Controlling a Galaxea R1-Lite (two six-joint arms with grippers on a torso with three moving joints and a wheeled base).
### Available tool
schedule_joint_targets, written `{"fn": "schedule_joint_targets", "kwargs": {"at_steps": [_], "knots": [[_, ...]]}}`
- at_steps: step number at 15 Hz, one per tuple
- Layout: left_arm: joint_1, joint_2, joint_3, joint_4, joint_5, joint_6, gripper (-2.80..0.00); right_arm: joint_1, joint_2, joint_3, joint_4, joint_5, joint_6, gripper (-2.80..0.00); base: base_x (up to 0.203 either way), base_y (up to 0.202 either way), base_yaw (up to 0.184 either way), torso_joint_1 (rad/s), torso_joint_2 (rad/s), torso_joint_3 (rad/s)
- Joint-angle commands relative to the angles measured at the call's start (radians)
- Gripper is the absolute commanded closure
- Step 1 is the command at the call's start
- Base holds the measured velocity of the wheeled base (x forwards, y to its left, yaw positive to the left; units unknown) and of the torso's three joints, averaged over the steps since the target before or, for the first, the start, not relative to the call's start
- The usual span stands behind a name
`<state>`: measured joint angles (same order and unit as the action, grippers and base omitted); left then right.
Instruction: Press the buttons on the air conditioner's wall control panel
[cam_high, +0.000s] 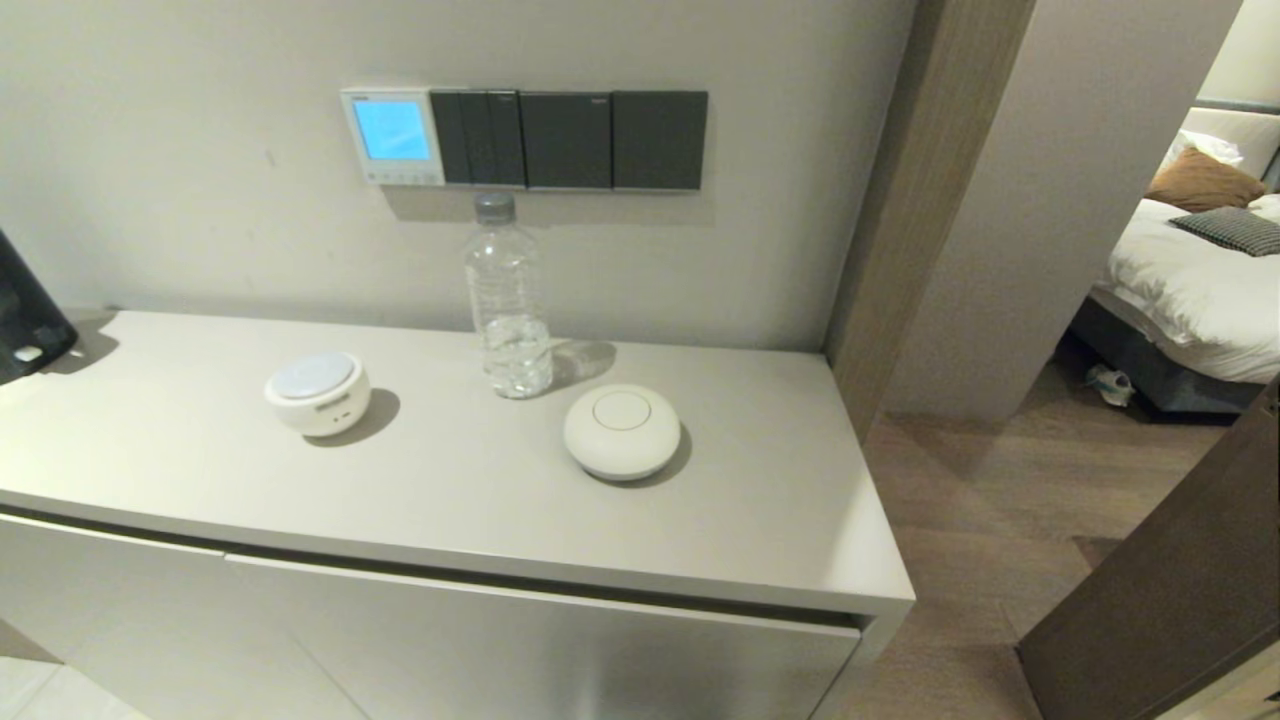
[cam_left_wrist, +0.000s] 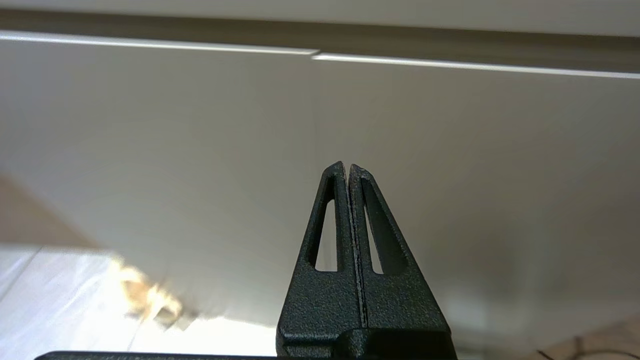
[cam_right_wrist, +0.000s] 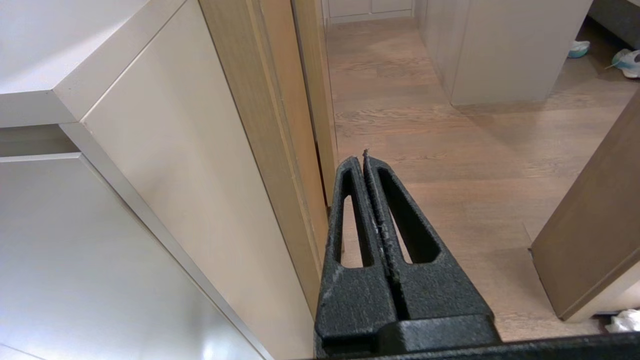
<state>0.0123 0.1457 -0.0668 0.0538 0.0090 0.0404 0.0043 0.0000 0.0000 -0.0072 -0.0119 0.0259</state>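
Two closed hands, left (cam_left_wrist: 347, 167) and right (cam_right_wrist: 364, 157), low beside the cabinet (cam_high: 450, 500); atop it, a bottle (cam_high: 508, 300) part-filled with water.

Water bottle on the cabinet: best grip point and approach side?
Grip the water bottle at its ribbed mid-body, probably from the front, fingers level. It stands upright near the wall, so rear access is blocked; the round white device sits front-right, so come slightly from the left.
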Motion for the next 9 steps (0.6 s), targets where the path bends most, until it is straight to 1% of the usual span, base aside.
{"fn": "schedule_joint_targets", "kwargs": {"at_steps": [1,2,4,9], "knots": [[-0.005,-0.053,-0.004,0.006,-0.013,0.001,0.0,0.0,0.0,0.003,0.0,0.0,0.0,0.0,0.0,0.0,0.0,0.0,0.0,0.0],[-0.004,-0.067,0.001,0.005,-0.009,0.0,0.0,0.0,0.002,0.003,0.0,0.0,0.0,0.0,0.0,0.0,0.0,0.0,0.0,0.0],[-0.004,-0.091,0.056,-0.007,-0.004,-0.001,0.0,0.0,0.0,0.003,0.0,0.0,0.0,0.0,0.0,0.0,0.0,0.0,0.0,0.0],[-0.003,-0.144,0.057,-0.016,-0.004,-0.006,0.0,0.0,0.002,0.003,0.0,0.0,0.0,0.0,0.0,0.0,0.0,0.0,0.0,0.0]]}}
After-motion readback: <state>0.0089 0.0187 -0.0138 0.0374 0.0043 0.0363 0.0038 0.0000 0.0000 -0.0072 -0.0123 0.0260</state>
